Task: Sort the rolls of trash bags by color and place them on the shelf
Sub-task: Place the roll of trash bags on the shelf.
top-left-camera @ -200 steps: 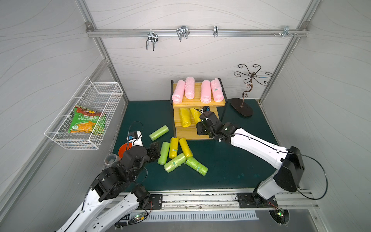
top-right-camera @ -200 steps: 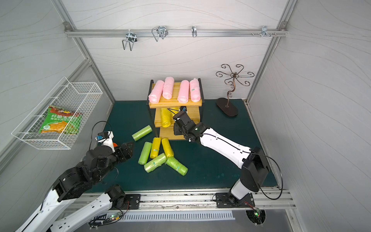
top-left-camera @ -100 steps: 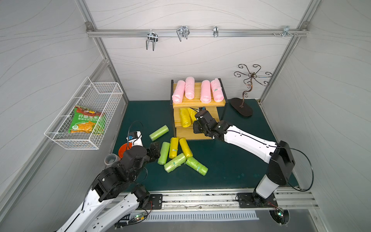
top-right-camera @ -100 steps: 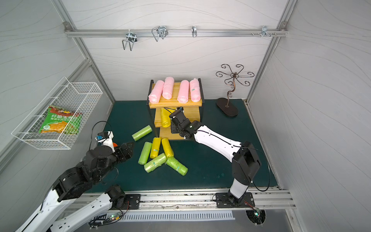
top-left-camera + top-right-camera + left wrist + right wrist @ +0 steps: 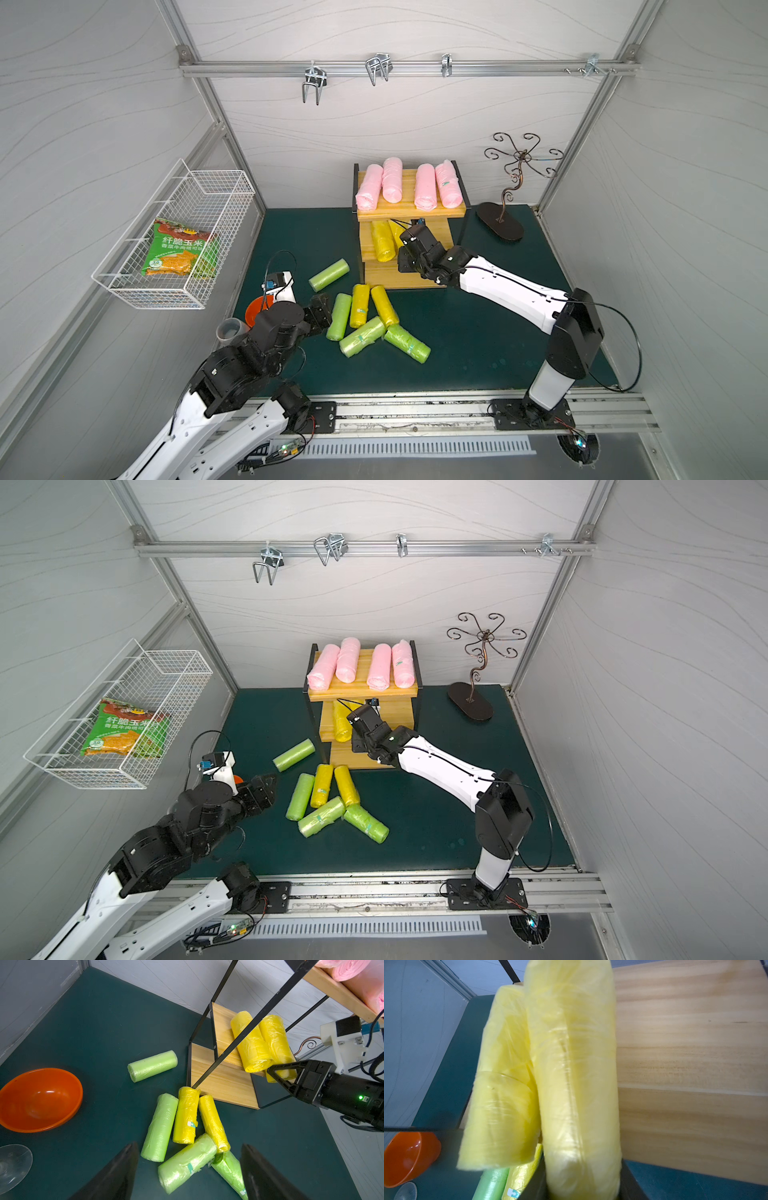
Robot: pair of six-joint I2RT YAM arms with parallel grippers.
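With the right fingers (image 5: 631, 1186) clamped on a yellow roll (image 5: 575, 1084) lying on the shelf's (image 5: 685, 1064) middle tier against its neighbour (image 5: 502, 1105), and the left fingers (image 5: 116, 1172) apart above the counter (image 5: 83, 1022) pile (image 5: 187, 1126), letting go could tip the roll off the tier's front edge.

Robot lab test cell. White panel walls (image 5: 415, 124) on 3 sides in an alu frame, and an alu rail (image 5: 415, 65) w/ hooks (image 5: 313, 83) runs across the back. 2 robot arms, left arm (image 5: 232, 374) and right arm (image 5: 511, 286), are bolted to a metal track (image 5: 415, 409) at the front edge of a table (image 5: 478, 353) w/ dark green mat. Staged props: wire basket (image 5: 216, 187) w/ snack bag (image 5: 180, 253), small shelf (image 5: 409, 215), curly metal stand (image 5: 498, 222).
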